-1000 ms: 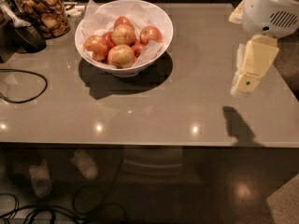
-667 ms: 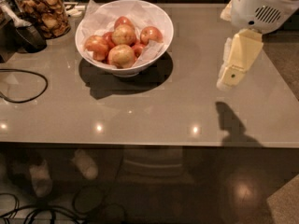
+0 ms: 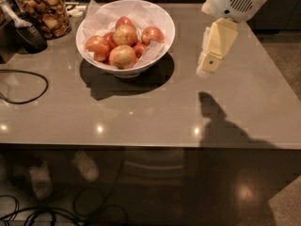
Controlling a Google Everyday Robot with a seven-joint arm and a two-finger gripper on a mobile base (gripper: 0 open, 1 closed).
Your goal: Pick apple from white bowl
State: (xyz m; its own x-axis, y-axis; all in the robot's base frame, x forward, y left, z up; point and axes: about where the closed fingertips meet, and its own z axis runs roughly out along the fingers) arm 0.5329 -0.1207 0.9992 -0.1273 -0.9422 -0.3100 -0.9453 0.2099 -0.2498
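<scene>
The white bowl [image 3: 159, 21] stands at the back left of the grey table, lined with crinkled white paper, and holds several apples. The apple [image 3: 122, 56], pale yellow-tan with a reddish blush, lies at the front of the pile. Another pale one [image 3: 124, 35] sits behind it, among smaller redder apples. My gripper [image 3: 208, 64] hangs from the white arm head [image 3: 235, 1] above the table, to the right of the bowl and apart from it, with nothing visibly in it.
A glass jar of brown snacks [image 3: 43, 11] stands at the back left beside a dark object [image 3: 28, 36]. A black cable [image 3: 23, 86] loops on the table's left side. The table's front edge [image 3: 141, 145] runs across the middle, with floor cables below.
The gripper and arm head have moved left, towards the bowl. The bowl and apples have not moved.
</scene>
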